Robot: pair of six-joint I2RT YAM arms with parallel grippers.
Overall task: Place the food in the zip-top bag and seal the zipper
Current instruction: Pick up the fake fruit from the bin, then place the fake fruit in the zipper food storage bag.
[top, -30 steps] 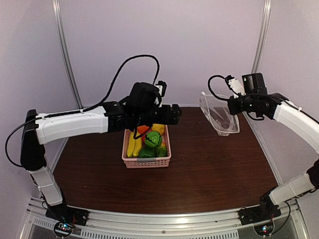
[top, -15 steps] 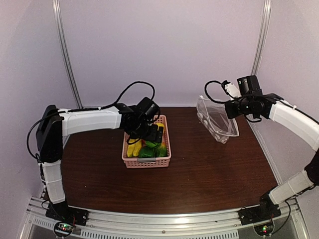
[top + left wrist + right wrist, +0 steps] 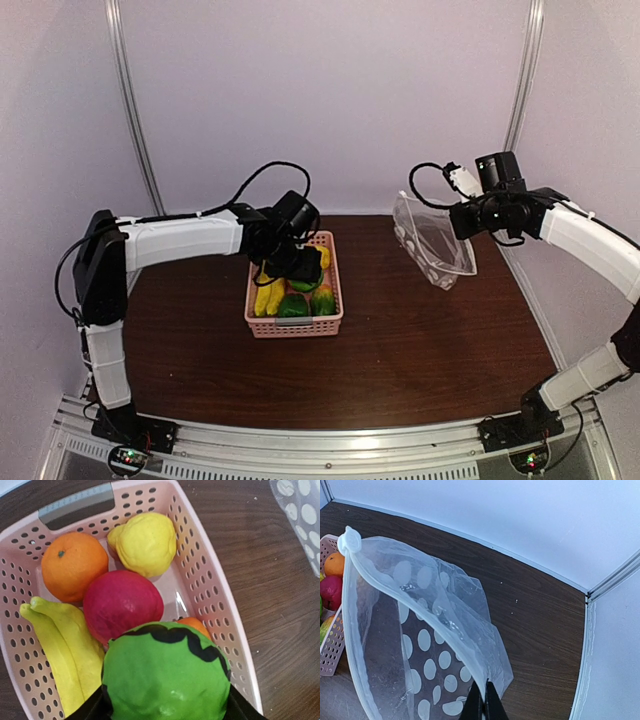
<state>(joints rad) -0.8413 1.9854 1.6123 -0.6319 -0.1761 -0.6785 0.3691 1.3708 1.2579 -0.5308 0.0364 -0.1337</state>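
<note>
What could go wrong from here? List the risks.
1. The left claw grips the round green striped toy fruit only at its wide sides; it may slip and drop into the pink basket.
2. The right claw pinches just one edge of the dotted zip-top bag; the floppy mouth may sag shut before the fruit arrives.

The basket (image 3: 212, 600) is pale pink, pierced all over with rows of small holes, and its handle strip (image 3: 75, 502) is grey. Inside it, the orange (image 3: 74, 566) is plain bright orange with a tiny green stem spot, the yellow piece (image 3: 147, 542) is lemon yellow, the red ball (image 3: 122, 605) a deep crimson and the banana (image 3: 65, 650) a flat yellow. The green piece (image 3: 165, 675) is vivid green, crossed by a wavy black band. The zip-top bag (image 3: 427, 645) is clear, printed with white polka dots. The right fingers (image 3: 476, 707) are black. The worktop (image 3: 270, 605) is dark brown with wood grain.
</note>
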